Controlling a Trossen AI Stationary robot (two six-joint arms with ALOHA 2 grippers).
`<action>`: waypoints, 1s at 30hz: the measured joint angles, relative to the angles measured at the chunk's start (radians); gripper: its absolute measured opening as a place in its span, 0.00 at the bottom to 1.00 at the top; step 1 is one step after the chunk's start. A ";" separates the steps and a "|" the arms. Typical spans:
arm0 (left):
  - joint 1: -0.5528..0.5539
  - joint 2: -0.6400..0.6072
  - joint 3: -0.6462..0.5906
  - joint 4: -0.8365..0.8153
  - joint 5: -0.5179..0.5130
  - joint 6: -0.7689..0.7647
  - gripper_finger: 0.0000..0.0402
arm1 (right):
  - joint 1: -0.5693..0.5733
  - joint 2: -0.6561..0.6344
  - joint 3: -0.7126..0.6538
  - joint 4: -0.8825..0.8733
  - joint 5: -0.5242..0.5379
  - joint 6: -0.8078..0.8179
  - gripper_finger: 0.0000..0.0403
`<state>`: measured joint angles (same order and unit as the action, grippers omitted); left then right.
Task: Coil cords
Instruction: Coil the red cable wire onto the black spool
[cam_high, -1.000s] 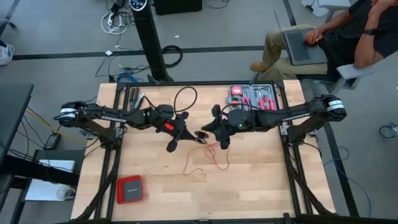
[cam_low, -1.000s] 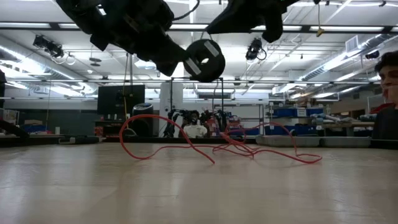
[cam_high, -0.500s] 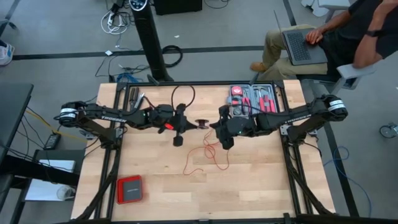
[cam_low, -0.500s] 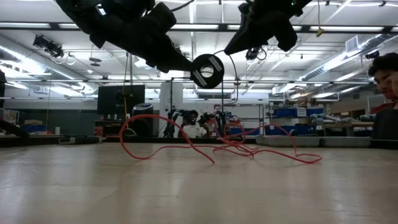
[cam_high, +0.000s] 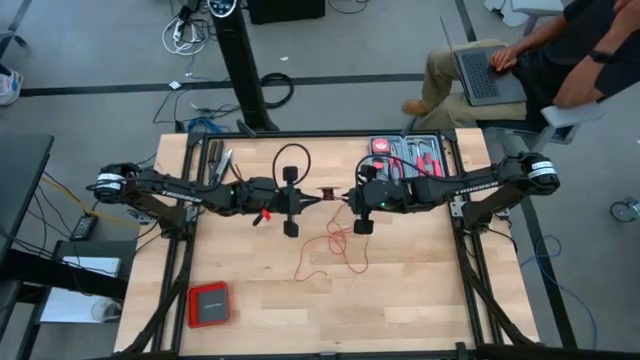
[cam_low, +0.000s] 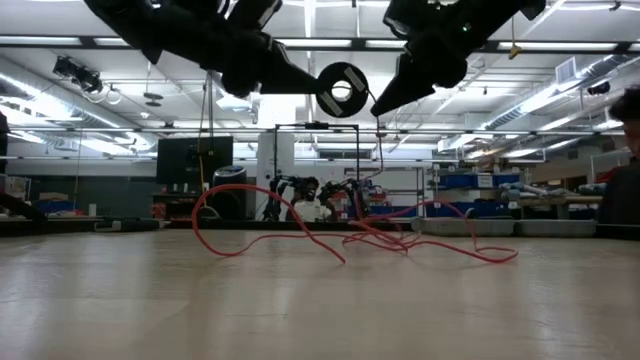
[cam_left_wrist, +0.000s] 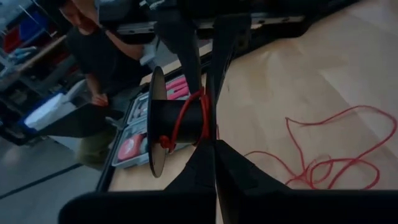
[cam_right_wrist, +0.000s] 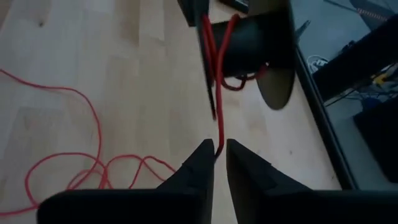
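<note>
Winding is the step in hand, I think: the left gripper (cam_high: 312, 199) holds a small black spool (cam_left_wrist: 180, 121) up in the air over the middle of the bench (cam_high: 420, 300), a little toward its far edge, with its jaws closed on the spool's rim, so that the core stays free to take the cord. A few turns of the red cord (cam_right_wrist: 217, 68) already lie around this core. The right gripper (cam_right_wrist: 219, 151) stands just beside the spool, and its jaws are nearly together with only a thin gap, through which the cord passes; they seem to guide the cord more than to clamp it, which would let it slide while it is led around the spool. From there the cord hangs down, and most of it lies loose in curls on the bench (cam_high: 335, 245), near the middle under both arms. A grey tool tray (cam_high: 412, 157) sits at the far edge, and a flat red box (cam_high: 209, 303) near the front left corner, both well apart from the cord.
</note>
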<state>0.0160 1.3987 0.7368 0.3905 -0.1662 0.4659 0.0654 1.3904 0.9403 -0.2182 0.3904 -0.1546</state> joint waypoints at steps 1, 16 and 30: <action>-0.007 0.000 0.000 0.001 -0.006 0.007 0.00 | 0.000 -0.003 -0.009 0.003 0.000 0.007 0.10; -0.039 0.000 0.000 0.083 -0.013 0.024 0.00 | -0.009 -0.058 -0.199 0.220 -0.046 0.038 0.10; -0.039 0.000 0.000 0.121 0.014 -0.002 0.00 | -0.060 -0.063 -0.371 0.476 -0.106 0.057 0.10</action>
<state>-0.0227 1.3987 0.7364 0.5115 -0.1520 0.4642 0.0049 1.3270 0.5691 0.2573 0.2849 -0.0979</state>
